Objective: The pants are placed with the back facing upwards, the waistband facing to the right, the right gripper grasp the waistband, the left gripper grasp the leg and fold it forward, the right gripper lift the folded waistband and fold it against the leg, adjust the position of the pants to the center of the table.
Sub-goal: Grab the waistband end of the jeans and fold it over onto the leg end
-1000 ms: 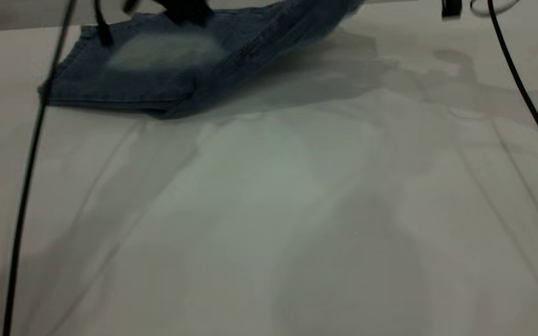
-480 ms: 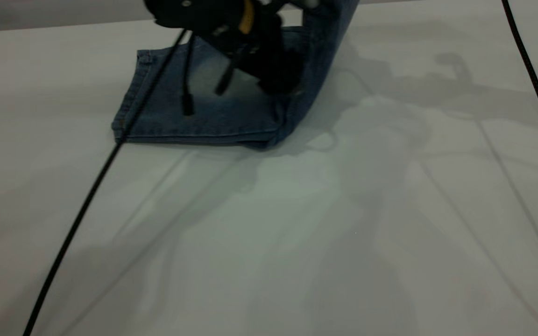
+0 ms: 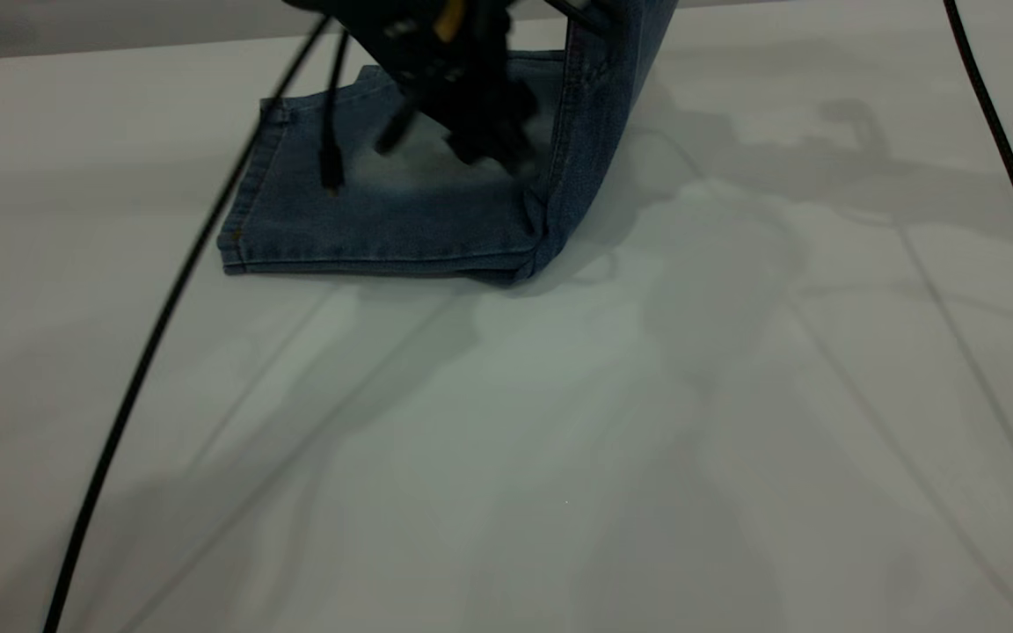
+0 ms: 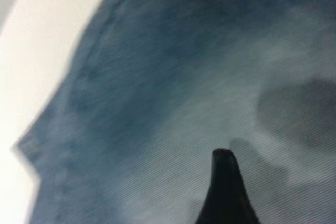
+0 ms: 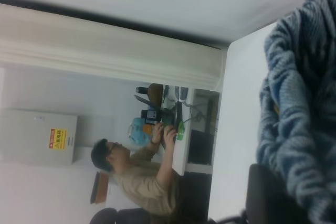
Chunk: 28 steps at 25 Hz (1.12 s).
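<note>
Pale grey worktop (image 3: 559, 422) filled most of the exterior view, crossed by soft shadows and two black cables (image 3: 146, 352). At its far side lay the pants (image 3: 401, 220), folded lengthwise, the hemmed leg end toward the left and flat on the surface. Their right part rose steeply off the worktop as a standing fold of denim (image 3: 599, 114) that ran out of view at the top. The left gripper (image 3: 484, 141) hovered low over the flat denim near that fold — its wrist view showed one dark fingertip (image 4: 226, 182) above the faded cloth, and I could not tell whether the fingers were spread. The right wrist view showed gathered, ruffled denim, the waistband (image 5: 294, 108), close against the right gripper's dark finger (image 5: 268, 198); it was gripping the denim. Behind, a seated person (image 5: 142, 177) worked at a desk.
</note>
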### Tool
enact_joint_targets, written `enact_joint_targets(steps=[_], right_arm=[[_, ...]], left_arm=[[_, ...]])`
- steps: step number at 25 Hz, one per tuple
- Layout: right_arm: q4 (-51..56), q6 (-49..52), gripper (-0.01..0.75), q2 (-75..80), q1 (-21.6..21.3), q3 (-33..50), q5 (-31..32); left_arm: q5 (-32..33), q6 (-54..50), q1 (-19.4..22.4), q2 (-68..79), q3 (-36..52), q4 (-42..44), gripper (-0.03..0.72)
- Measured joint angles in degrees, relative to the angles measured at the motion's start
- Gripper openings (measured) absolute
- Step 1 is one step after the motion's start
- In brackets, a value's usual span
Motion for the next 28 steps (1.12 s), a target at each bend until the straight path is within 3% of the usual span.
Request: enact_joint_targets(steps=[7,13,21,28], right_arm=[[0.06,0.0,0.106,0.0,0.0,0.0,0.0],[-0.06,0.06,0.106,-0.33,0.0,0.0,0.0],[-0.04,-0.48,0.106,-3.46,0.64,-0.59,0.06],[-0.15,-0.54,0.106,-5.47,0.64,-0.59,-0.01]], left_arm=[[3.8,-1.57,3.97,-0.34,0.0,1.69,0.458],[3.22,-1.92,8.06,0.0,0.05,1.75,0.458],[-0.15,-2.13,7.04,3.87,0.49,0.15,0.458],[-4.19,-2.18,3.21,5.33,0.49,-1.32,0.456]])
